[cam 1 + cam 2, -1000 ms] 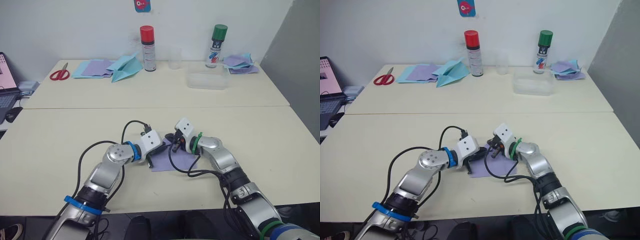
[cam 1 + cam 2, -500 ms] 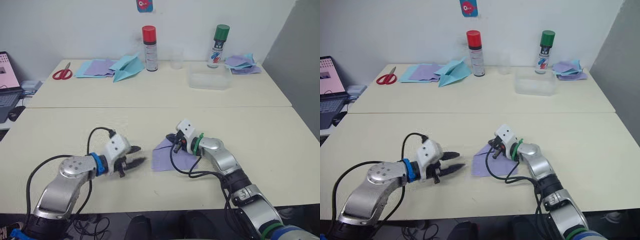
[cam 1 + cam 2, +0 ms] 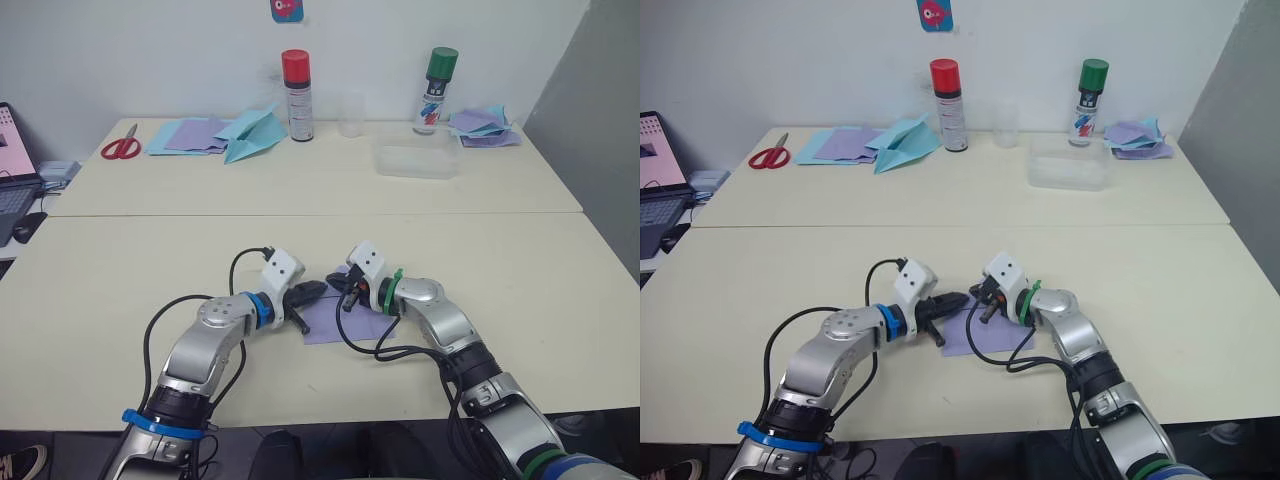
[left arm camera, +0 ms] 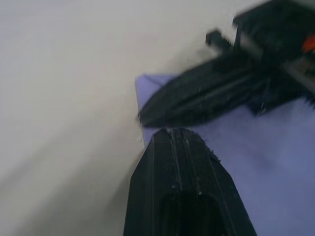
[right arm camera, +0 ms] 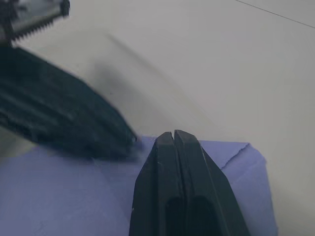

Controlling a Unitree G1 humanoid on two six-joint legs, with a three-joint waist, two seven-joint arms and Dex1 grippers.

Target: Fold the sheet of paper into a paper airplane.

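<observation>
The sheet of paper (image 3: 345, 316) is lying on the near table (image 3: 100, 300), well back from its front edge, roughly centre — one corner at its 12 o'clock side is lifting slightly. Both grippers are meeting over that far-left corner of the sheet.

Left gripper (image 3: 318, 290) is coming in from 9 o'clock, fingers pressed together, tip resting at the sheet's edge; nothing visibly clamped between them. Right gripper (image 3: 338, 283) is sitting at the sheet's 12 o'clock side, fingers likewise closed flat against each other, tip pointing at the left one. In the right wrist view the closed fingers (image 5: 173, 162) are lying over the lavender corner, touching or just above it — cannot tell which.

Further out, on the far table: light-blue paper airplane (image 3: 252, 133) at 11 o'clock, red scissors (image 3: 120, 147) well left of it, red-capped spray can (image 3: 295, 97), green-capped spray can (image 3: 433, 91), a clear plastic container (image 3: 415, 160) at 1 o'clock.
</observation>
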